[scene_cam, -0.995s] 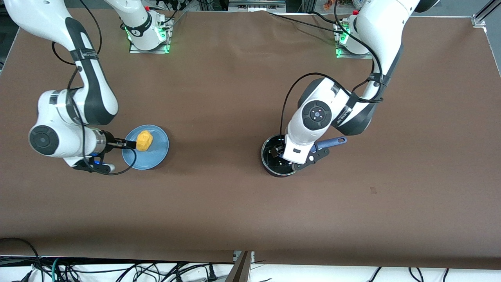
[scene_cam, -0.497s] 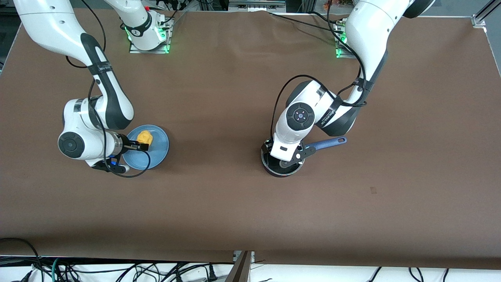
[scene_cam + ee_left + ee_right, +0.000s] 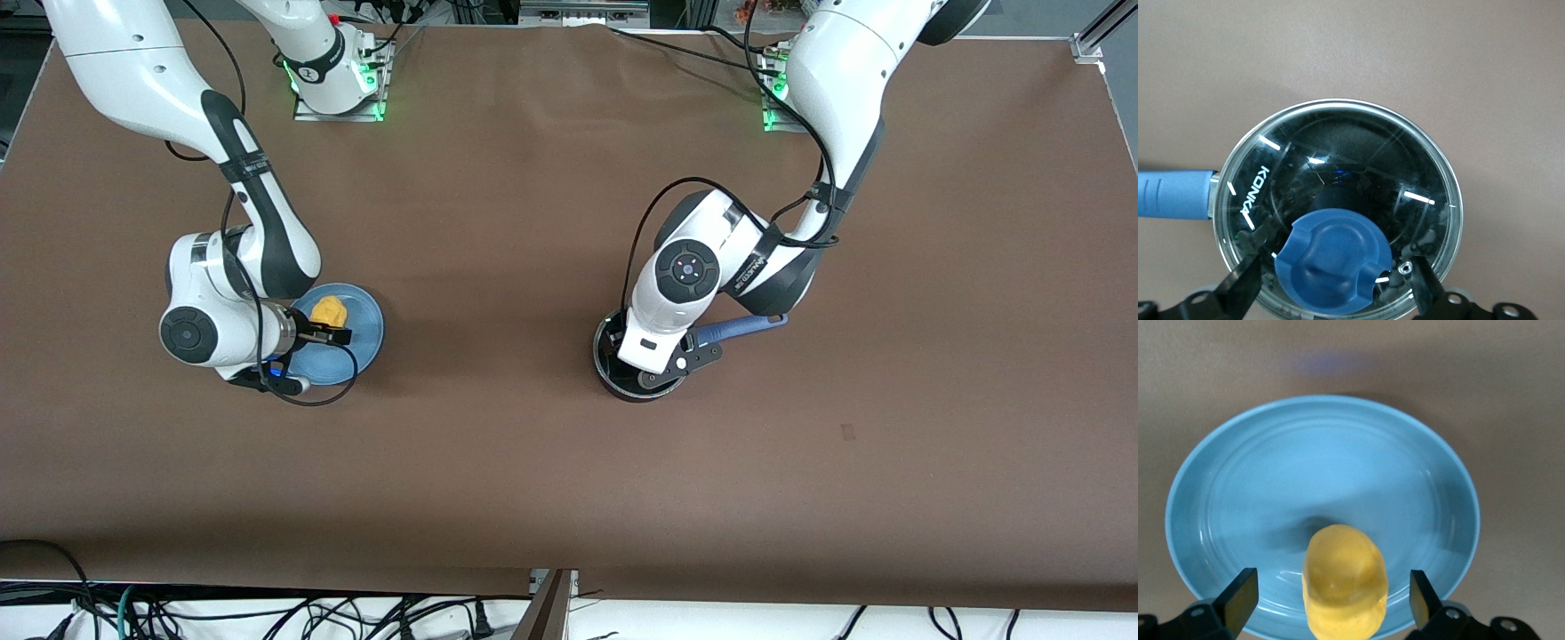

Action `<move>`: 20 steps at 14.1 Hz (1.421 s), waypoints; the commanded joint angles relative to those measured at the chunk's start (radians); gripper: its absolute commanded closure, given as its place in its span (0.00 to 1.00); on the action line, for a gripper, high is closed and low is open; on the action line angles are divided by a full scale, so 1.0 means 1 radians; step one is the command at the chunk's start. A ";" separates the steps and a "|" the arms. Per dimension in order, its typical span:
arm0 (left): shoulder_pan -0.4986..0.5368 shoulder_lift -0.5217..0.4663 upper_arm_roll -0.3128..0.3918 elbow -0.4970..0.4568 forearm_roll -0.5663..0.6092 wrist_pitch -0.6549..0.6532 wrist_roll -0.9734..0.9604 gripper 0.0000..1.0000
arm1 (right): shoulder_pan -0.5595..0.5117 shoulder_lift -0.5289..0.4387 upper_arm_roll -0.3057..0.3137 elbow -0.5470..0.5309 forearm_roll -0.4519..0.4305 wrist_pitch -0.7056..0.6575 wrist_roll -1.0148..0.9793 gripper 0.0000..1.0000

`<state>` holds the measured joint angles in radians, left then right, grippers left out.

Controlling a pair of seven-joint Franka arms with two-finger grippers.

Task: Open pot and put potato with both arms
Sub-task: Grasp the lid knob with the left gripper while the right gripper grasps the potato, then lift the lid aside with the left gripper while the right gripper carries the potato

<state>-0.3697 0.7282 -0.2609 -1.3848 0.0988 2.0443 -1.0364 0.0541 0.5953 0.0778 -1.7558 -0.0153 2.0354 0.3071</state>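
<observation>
Pot: on table toward left arm's end, lid on | Left gripper: over lid, jaws released, astride blue knob | Potato: on blue plate toward right arm's end | Right gripper: low over plate, jaws released, either side of potato, apart from it

Table cover: plain brown.
Plate: pale blue, faint concentric rings.
Potato: yellow-orange, unmarked.
Pot: black.
Handle: blue.
Lid: clear glass over dark interior, silver rim, white lettering, short white glints.
Knob: blue.
Arms: white with dark joints.
Base lights: green.
</observation>
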 commanded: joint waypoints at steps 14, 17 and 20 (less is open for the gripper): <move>0.014 -0.096 -0.011 0.018 0.013 -0.142 0.015 1.00 | 0.001 -0.025 0.003 -0.030 0.005 0.013 0.006 0.59; 0.060 -0.177 -0.021 0.018 -0.017 -0.260 0.114 1.00 | 0.001 -0.057 0.007 0.025 0.001 -0.023 -0.013 0.59; 0.173 -0.236 -0.023 0.021 -0.086 -0.346 0.272 1.00 | 0.001 -0.069 0.065 0.123 0.009 -0.115 0.012 0.61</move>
<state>-0.2855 0.5411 -0.2678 -1.3487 0.0569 1.7568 -0.8941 0.0560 0.5472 0.1011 -1.6879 -0.0152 1.9882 0.3040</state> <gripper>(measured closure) 0.401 0.471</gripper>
